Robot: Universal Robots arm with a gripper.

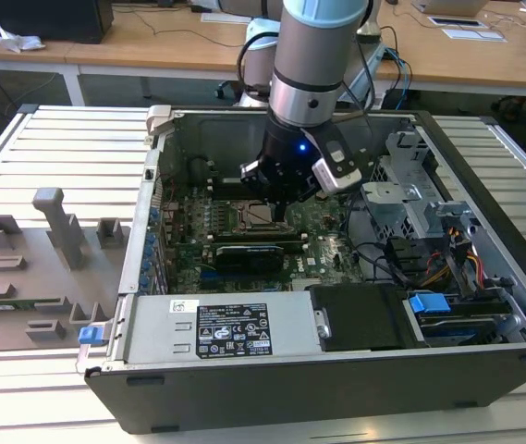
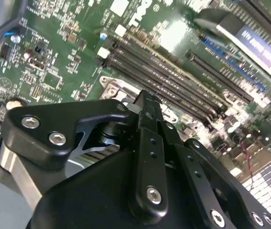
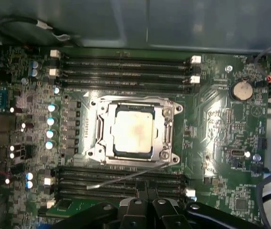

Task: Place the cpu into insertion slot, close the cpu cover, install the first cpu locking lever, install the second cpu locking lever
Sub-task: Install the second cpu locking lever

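One cpu [image 3: 134, 130] sits in the insertion slot [image 3: 166, 136], near the fingers [image 3: 147, 193], pressed together.

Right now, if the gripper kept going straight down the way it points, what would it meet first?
Probably the motherboard beside the insertion slot, around the long black memory slots. The gripper hangs just above that area; exact depth is unclear.

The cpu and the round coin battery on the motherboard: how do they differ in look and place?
The cpu is square and pale, the coin battery round and shinier. The cpu is larger. The cpu sits inside the metal-rimmed insertion slot, the battery apart from it near the board's edge. Both lie flat on the green motherboard.
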